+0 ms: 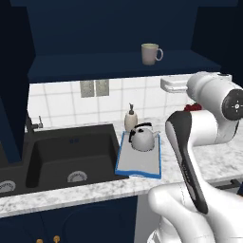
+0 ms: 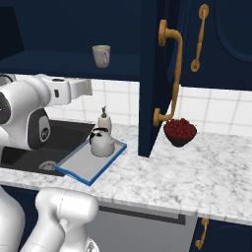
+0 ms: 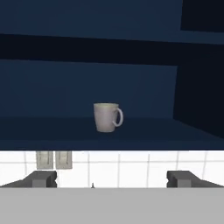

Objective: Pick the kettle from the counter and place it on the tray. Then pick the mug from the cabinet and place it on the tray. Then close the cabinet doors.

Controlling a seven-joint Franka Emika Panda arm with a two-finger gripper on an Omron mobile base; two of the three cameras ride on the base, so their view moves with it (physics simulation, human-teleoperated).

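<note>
One marble counter (image 2: 197, 170), navy cabinet (image 1: 71, 28), tiled wall (image 1: 57, 97)

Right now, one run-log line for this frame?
stage: mug pick, approach | kettle: on tray | mug: upright on cabinet shelf, untouched | gripper: open, facing mug | doors: open

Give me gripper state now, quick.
Gripper: open, jaws wide apart, holding nothing; it faces the mug on the cabinet shelf.
</note>
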